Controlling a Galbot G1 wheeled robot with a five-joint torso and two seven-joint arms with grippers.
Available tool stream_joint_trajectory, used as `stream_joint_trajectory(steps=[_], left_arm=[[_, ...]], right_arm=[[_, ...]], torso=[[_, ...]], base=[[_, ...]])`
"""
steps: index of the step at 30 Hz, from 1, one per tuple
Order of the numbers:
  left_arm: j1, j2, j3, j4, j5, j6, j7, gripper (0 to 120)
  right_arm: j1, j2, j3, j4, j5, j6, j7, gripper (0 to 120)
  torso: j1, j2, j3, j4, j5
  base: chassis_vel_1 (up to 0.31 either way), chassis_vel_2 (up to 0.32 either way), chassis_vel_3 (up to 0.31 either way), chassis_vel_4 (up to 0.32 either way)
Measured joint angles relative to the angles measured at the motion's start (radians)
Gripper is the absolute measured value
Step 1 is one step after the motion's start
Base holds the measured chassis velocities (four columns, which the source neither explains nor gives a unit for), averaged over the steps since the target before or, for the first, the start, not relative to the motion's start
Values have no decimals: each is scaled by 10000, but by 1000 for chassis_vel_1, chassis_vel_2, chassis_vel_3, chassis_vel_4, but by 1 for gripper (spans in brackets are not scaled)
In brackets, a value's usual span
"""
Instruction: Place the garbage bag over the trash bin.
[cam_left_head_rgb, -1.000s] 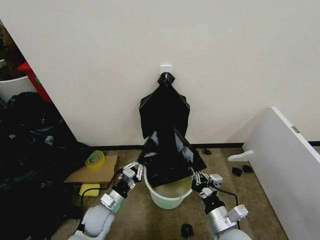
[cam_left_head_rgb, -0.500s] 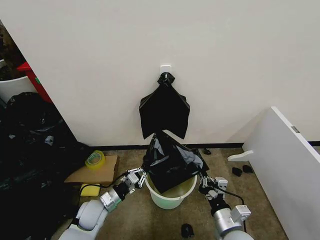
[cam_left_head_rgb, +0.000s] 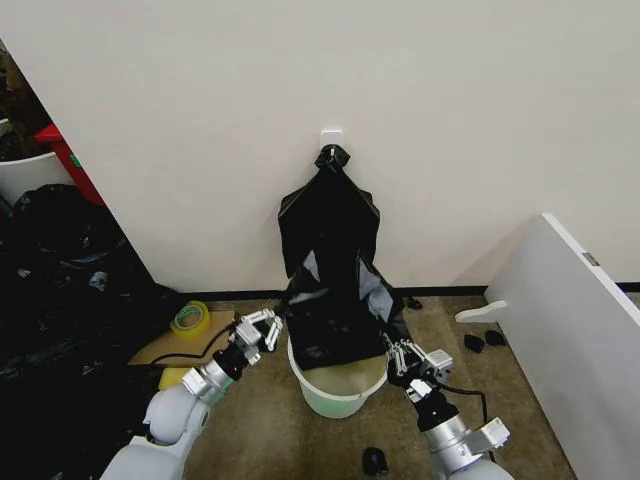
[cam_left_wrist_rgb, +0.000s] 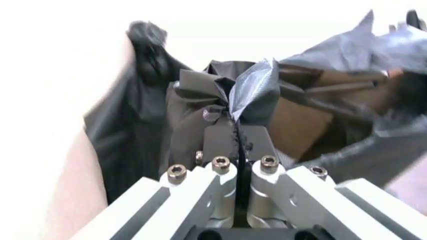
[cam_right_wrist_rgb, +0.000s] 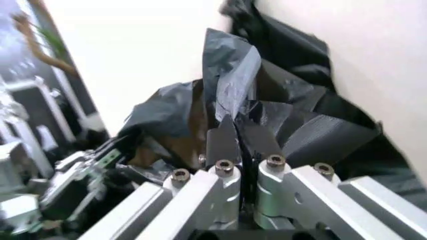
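While the garbage bag (cam_left_head_rgb: 335, 310) hangs over the trash bin (cam_left_head_rgb: 338, 390), both the left gripper (cam_left_head_rgb: 262, 330) and the right gripper (cam_left_head_rgb: 400, 356) pinch its edge firmly — thin, light, slippery film, probably best held at the rim.

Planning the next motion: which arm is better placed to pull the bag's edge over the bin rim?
Neither clearly. Left pincer and right pincer each clamp the garbage bag on opposite sides of the trash bin; the right sits nearer the rim.

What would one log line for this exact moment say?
left gripper: shut on bag | right gripper: shut on bag | bag: held over bin
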Motion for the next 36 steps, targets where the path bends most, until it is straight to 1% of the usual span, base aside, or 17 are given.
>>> stream_joint_trajectory(steps=[1,3,8,12,14,16,17,20,22,25,27,29,33,36], left_arm=[[6,-20,10,-156,-286,11,-11,0],[18,-58,6,-344,-522,24,52,0],[52,-81,-25,-462,-611,45,180,0],[104,-88,-69,-484,-597,46,292,0],[123,-91,-152,-503,-554,46,376,0],[122,-91,-175,-505,-546,47,394,0],[108,-89,-240,-506,-527,56,461,0],[71,-90,-314,-496,-489,72,543,0],[-15,-93,-409,-345,-411,120,717,0],[-83,-95,-453,-174,-430,173,944,0],[-167,-127,-465,37,-492,215,1346,0],[-192,-148,-462,114,-498,223,1472,0],[-212,-219,-401,254,-476,229,1657,0],[-168,-339,-324,296,-262,205,1857,0]], right_arm=[[-15,63,17,139,252,109,-333,0],[-43,160,25,285,622,250,-822,0],[-194,272,-36,408,968,305,-1131,0],[-293,307,-75,415,986,291,-1092,0],[-395,335,-225,546,1194,128,-652,0],[-413,341,-263,579,1247,82,-530,0],[-461,360,-373,640,1367,-48,-190,0],[-500,373,-425,651,1385,-113,-17,0],[-577,372,-471,726,1385,-163,93,0],[-629,353,-506,839,1404,-174,59,0],[-645,339,-511,867,1453,-145,-223,0],[-645,339,-510,842,1454,-129,-314,0],[-638,351,-507,673,1435,-119,-348,0],[-558,389,-525,243,1330,-124,-116,0]], torso=[[0,0,0,-1,0],[0,0,0,0,0],[0,0,0,-1,0],[0,0,0,0,-1],[0,0,0,-1,-1],[0,0,0,-1,-1],[0,0,0,0,-1],[0,0,0,0,0],[0,0,0,0,0],[0,0,0,0,0],[0,0,0,0,0],[0,0,0,-1,-1],[0,0,0,0,0],[0,0,0,-1,0]], base=[[0,0,0,0],[0,0,0,0],[0,0,0,0],[0,0,0,0],[0,0,0,0],[0,0,0,0],[0,0,0,0],[0,0,0,0],[0,0,0,0],[0,0,0,0],[0,0,0,0],[0,0,0,0],[0,0,0,0],[0,0,0,0]])
